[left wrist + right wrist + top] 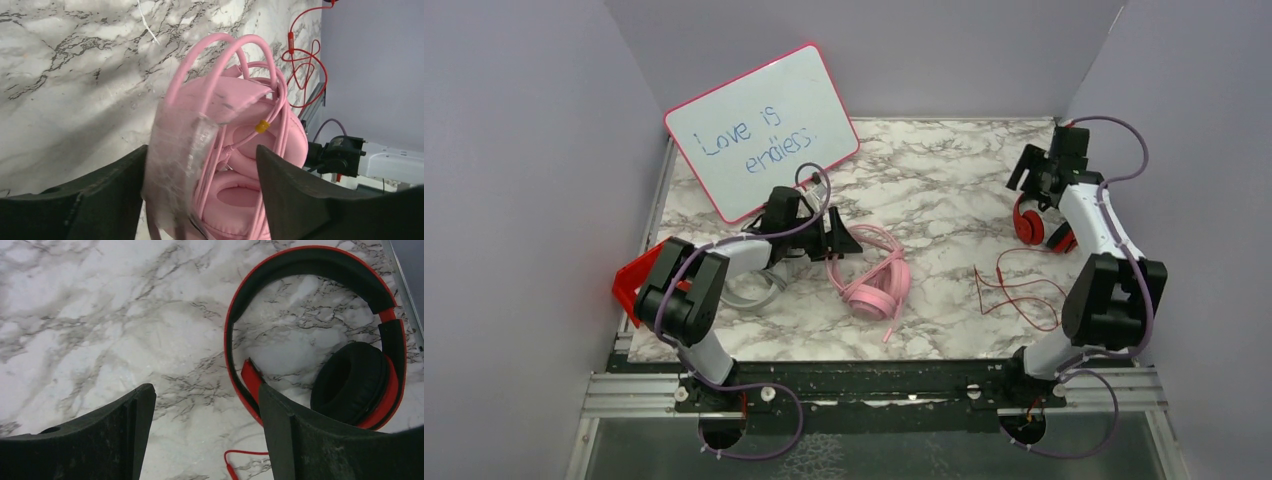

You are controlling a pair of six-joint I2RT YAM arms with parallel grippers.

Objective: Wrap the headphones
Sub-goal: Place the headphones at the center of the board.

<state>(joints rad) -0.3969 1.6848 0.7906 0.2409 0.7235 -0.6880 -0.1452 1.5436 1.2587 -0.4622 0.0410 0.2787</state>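
Note:
The pink headphones (876, 284) lie on the marble table (944, 180), their pink cable wound round the band and cups. My left gripper (837, 236) is at their band. In the left wrist view its jaws stand wide apart either side of the pink headphones (245, 195), and the left gripper (201, 150) is open. The red-and-black headphones (1032, 222) lie flat at the far right, and their red cable (1014, 285) trails loose toward the front. My right gripper (206, 390) hovers open just left of the red-and-black headphones (350, 382), over bare marble. A grey-white pair (749, 292) lies partly under the left arm.
A whiteboard (764, 130) with a pink rim leans on the back left wall. A red plastic piece (634, 280) sits at the table's left edge. Purple walls close in the left, back and right sides. The cable's plug end (231, 469) lies on the marble toward the front.

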